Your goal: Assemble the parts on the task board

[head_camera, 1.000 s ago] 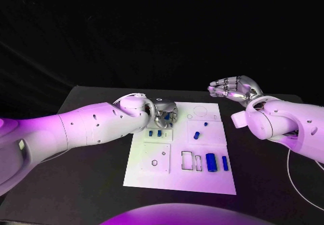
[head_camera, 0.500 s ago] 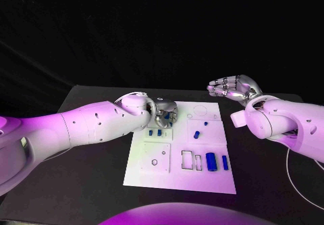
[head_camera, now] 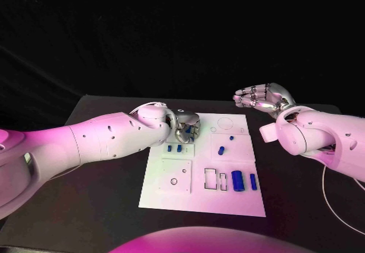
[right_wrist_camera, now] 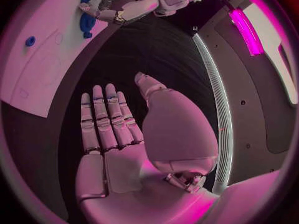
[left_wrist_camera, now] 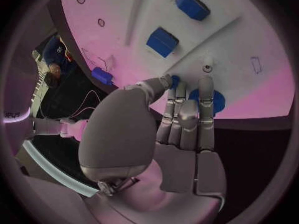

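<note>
Black bench (head_camera: 99,205) fills the lower frame, with the white task board (head_camera: 201,203) lying at its centre. Left hand (head_camera: 185,128) sits low over the board's upper-left corner, fingers drawn together, thumb and fingertip just above the board at a small blue part (left_wrist_camera: 175,79) beside a round blue disc (left_wrist_camera: 215,98). Right hand (head_camera: 262,97) hangs upper right, off the board, fingers apart, holding nothing. A blue cylinder (head_camera: 238,181) and slimmer blue pin (head_camera: 253,182) lie lower right on the board.

Left robot hand (head_camera: 185,128) on task board (head_camera: 171,179); right robot hand (head_camera: 262,98) raised.
</note>
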Motion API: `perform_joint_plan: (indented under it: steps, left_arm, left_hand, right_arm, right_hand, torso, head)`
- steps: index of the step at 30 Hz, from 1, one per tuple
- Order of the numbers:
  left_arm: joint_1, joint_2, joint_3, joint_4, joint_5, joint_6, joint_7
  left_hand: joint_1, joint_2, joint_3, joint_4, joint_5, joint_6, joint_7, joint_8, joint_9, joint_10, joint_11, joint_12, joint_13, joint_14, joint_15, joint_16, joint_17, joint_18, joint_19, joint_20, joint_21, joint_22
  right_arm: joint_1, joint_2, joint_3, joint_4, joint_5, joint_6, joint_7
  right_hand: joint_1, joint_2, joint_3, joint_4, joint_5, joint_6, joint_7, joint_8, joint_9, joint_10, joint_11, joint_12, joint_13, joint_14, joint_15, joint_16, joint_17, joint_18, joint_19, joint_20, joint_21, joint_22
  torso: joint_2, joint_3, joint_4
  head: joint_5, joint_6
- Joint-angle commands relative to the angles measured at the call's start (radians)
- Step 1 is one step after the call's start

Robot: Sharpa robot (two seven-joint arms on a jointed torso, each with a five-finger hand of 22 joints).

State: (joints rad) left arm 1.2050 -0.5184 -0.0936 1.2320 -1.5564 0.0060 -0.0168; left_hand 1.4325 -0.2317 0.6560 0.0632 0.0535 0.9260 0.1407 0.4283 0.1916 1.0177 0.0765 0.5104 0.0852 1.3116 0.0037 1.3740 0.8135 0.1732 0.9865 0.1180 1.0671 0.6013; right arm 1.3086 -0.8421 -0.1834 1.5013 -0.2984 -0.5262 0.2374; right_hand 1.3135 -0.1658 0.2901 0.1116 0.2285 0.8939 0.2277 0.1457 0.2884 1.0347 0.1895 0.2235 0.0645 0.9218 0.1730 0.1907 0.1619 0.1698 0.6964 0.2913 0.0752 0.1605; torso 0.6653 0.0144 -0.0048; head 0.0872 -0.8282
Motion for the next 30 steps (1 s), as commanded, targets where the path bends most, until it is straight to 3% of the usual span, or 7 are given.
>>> perform_joint_plan:
  steps: [1, 11, 26, 30]
  left_arm:
    - [-0.005, 0.001, -0.004, -0.005, -0.001, 0.047, -0.012]
    - [-0.005, 0.0, -0.004, -0.007, 0.0, 0.018, 0.003]
    - [-0.006, -0.017, -0.004, 0.017, 0.029, -0.098, 0.057]
    - [-0.006, -0.032, 0.004, 0.036, 0.038, -0.117, 0.061]
  left_hand:
    - [0.004, 0.013, 0.005, -0.008, -0.002, 0.01, 0.0, 0.001, 0.001, 0.007, -0.002, 0.002, 0.002, 0.009, 0.001, 0.007, 0.004, 0.012, 0.001, -0.009, 0.008, 0.003]
    - [0.01, 0.031, 0.02, -0.041, -0.003, 0.032, -0.004, -0.007, 0.006, 0.038, -0.011, -0.002, 0.004, 0.032, -0.008, 0.019, 0.026, 0.01, 0.015, -0.015, 0.038, 0.03]
    - [0.005, 0.04, 0.039, -0.076, -0.002, 0.063, -0.007, -0.022, 0.015, 0.085, -0.013, -0.029, 0.004, 0.057, -0.013, 0.022, 0.034, -0.001, 0.06, -0.021, 0.09, 0.099]
    - [0.002, 0.039, 0.039, -0.077, -0.002, 0.065, -0.007, -0.023, 0.016, 0.088, -0.013, -0.032, 0.004, 0.059, -0.013, 0.023, 0.035, -0.002, 0.061, -0.021, 0.092, 0.101]
  right_arm:
    - [0.0, 0.0, 0.0, 0.002, -0.009, 0.008, 0.011]
    - [0.0, 0.0, 0.0, 0.002, -0.009, 0.008, 0.012]
    - [0.0, 0.002, 0.0, 0.0, -0.009, 0.009, 0.016]
    - [0.0, 0.002, 0.0, -0.001, -0.009, 0.009, 0.017]
  right_hand:
    - [0.008, -0.003, 0.008, 0.0, 0.003, 0.008, 0.013, 0.007, -0.002, 0.003, -0.007, 0.004, 0.0, 0.003, -0.007, 0.006, -0.001, 0.011, 0.008, -0.002, 0.006, -0.002]
    - [0.009, -0.002, 0.009, 0.0, 0.003, 0.008, 0.013, 0.007, -0.002, 0.003, -0.007, 0.004, 0.0, 0.003, -0.007, 0.006, -0.001, 0.011, 0.008, -0.002, 0.006, -0.002]
    - [0.009, -0.002, 0.009, 0.0, 0.003, 0.008, 0.013, 0.007, -0.002, 0.004, -0.007, 0.004, 0.0, 0.003, -0.007, 0.007, -0.001, 0.011, 0.008, -0.002, 0.006, -0.002]
    - [0.009, -0.002, 0.009, 0.0, 0.003, 0.008, 0.013, 0.007, -0.002, 0.004, -0.007, 0.004, 0.0, 0.003, -0.007, 0.007, -0.001, 0.011, 0.008, -0.002, 0.006, -0.002]
  torso:
    - [0.0, -0.0001, 0.0002]
    - [-0.001, -0.001, 0.0001]
    - [-0.001, -0.0001, -0.0001]
    - [-0.001, 0.0002, 0.0001]
  head:
    - [0.0, -0.001]
    - [0.0, 0.001]
    - [0.003, 0.005]
    - [0.004, 0.006]
